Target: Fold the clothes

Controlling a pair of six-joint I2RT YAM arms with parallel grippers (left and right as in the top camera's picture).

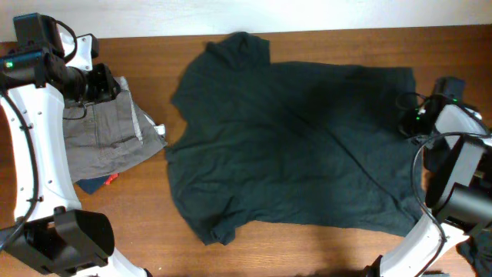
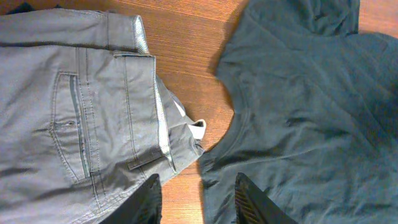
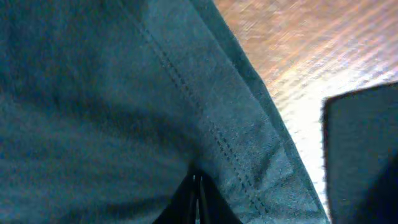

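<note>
A dark green t-shirt lies spread flat on the wooden table, collar toward the left. My left gripper is open and empty. In the left wrist view its fingers hover over the bare strip between the t-shirt's collar and the grey trousers. My right gripper is at the t-shirt's right edge. In the right wrist view its fingers are shut together, pinching the fabric just inside the stitched hem.
Grey trousers lie folded at the left on top of a blue and red item. A dark object stands on the table just beyond the hem in the right wrist view.
</note>
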